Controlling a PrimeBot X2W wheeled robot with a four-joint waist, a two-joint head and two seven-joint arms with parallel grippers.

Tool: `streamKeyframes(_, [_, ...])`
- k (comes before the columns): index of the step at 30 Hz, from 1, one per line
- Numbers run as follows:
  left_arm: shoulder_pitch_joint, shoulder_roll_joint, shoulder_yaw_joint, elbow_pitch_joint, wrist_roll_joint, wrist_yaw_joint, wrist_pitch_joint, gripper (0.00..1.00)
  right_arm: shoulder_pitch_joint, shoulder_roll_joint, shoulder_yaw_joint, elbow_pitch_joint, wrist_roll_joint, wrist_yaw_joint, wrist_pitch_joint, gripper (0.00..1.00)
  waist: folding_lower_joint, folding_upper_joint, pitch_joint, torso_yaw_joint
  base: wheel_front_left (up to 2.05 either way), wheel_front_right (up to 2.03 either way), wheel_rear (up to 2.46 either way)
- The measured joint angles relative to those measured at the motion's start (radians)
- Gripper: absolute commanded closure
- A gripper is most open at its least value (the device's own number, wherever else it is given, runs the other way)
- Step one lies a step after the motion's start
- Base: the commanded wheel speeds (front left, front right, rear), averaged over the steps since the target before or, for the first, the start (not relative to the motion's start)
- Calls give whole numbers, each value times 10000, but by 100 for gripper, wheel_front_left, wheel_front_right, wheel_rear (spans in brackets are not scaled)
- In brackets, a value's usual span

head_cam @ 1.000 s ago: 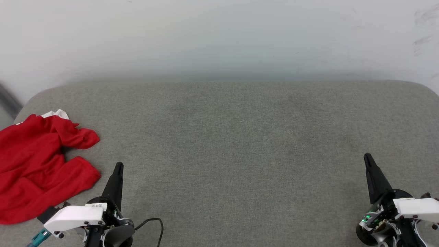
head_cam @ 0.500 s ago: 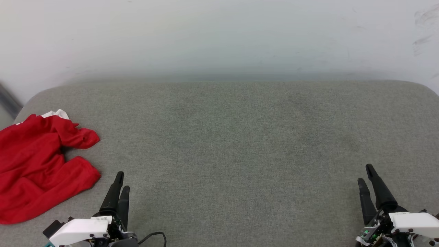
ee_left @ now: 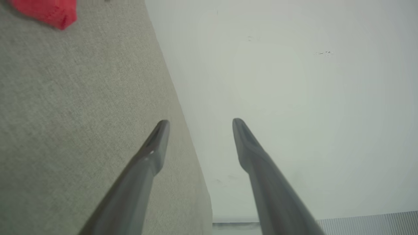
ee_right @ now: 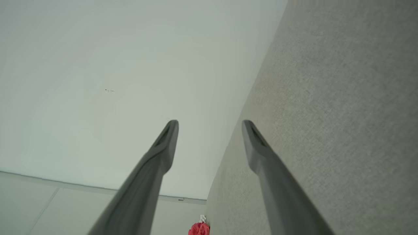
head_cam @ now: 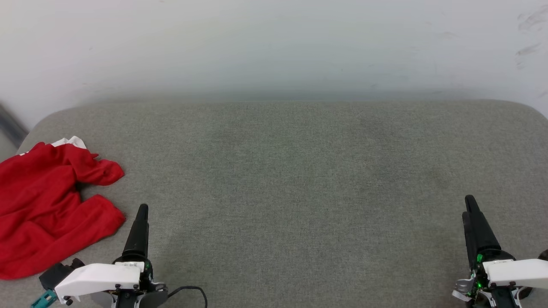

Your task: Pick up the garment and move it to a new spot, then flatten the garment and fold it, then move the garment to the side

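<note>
On grey cushion (head_cam: 299, 171), one garment (head_cam: 43, 214), two claws (head_cam: 142, 211) (head_cam: 470, 203)

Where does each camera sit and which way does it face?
Head view: on the head, facing down at the grey cushion, garment at left; left claw and right claw at bottom corners.
Left wrist view: on the left wrist, along its open claw toward the white wall.
Right wrist view: the same from the right wrist.
Shared: all catch the garment.
</note>
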Motion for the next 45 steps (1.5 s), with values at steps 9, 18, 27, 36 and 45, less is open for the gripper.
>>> streamKeyframes(9, [26, 2, -297, -487, 1990, 596, -370, 0, 65, 0, 105, -675, -2393, 0, -366, 0, 0, 0, 17, 3, 0, 0, 0])
streamKeyframes(18, [96, 6, -616, -752, 3787, 897, -696, 0, 258, 2, 299, -1145, -4416, 0, -706, 0, 0, 0, 36, 15, 0, 0, 0])
streamKeyframes(27, [248, 12, -786, -846, 5256, 1147, -1003, 0, 498, 2, 447, -1229, -5975, 0, -997, 0, 0, 0, 28, 33, 0, 0, 0])
streamKeyframes(36, [302, 15, -989, -999, 6497, 1252, -1277, 0, 642, 2, 621, -1469, -7265, 0, -1285, 0, 0, 0, 19, 39, 0, 0, 0])
streamKeyframes(45, [461, 25, -1143, -1110, 7737, 1358, -1530, 0, 824, 2, 604, -1544, -8303, 0, -1522, 0, 0, 0, 19, 23, 0, 0, 0])
